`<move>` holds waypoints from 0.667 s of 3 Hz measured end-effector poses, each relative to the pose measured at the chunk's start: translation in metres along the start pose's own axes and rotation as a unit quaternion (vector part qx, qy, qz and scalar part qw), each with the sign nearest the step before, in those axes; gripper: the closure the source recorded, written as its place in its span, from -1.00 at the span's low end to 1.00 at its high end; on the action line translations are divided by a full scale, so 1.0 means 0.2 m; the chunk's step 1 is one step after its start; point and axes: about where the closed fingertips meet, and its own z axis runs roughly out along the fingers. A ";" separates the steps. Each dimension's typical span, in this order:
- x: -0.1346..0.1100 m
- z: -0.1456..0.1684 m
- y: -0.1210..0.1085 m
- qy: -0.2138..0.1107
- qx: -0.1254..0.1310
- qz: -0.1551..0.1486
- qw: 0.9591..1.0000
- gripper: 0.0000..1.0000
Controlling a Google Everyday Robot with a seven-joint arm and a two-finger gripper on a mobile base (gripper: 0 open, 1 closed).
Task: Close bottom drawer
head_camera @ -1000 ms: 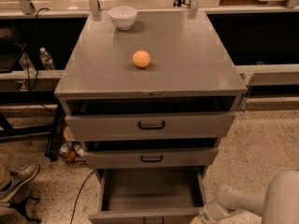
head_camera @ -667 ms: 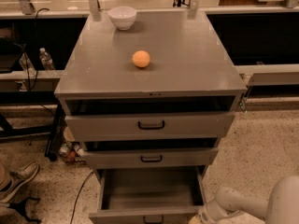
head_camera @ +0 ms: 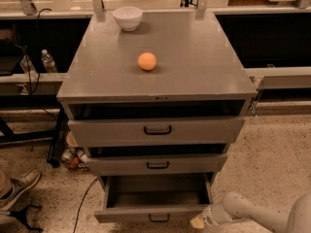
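The grey three-drawer cabinet [head_camera: 155, 89] stands in the middle of the view. Its bottom drawer [head_camera: 153, 212] is pulled out, showing a deep plain grey box that looks empty, with a small black bar handle [head_camera: 159, 218] on its front panel. The top drawer [head_camera: 156, 130] and the middle drawer [head_camera: 157, 164] are each pulled out a little. My gripper [head_camera: 198, 222] is at the bottom right, on the end of the white arm [head_camera: 252, 214], right beside the front right corner of the bottom drawer.
An orange ball [head_camera: 146, 61] and a white bowl [head_camera: 128, 18] sit on the cabinet top. Water bottles [head_camera: 48, 60] stand at left. A shoe [head_camera: 19, 187] and a black stand leg [head_camera: 22, 217] are on the speckled floor at lower left. Benches run behind.
The arm has shifted slightly, with the gripper edging left toward the bottom drawer's front corner. The bottom drawer has moved partway in; the other drawers, ball and bowl have not moved.
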 end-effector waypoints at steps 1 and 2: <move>0.00 0.00 0.00 0.000 0.000 0.000 1.000 1.00; -0.10 0.08 0.00 -0.019 -0.012 -0.026 0.999 1.00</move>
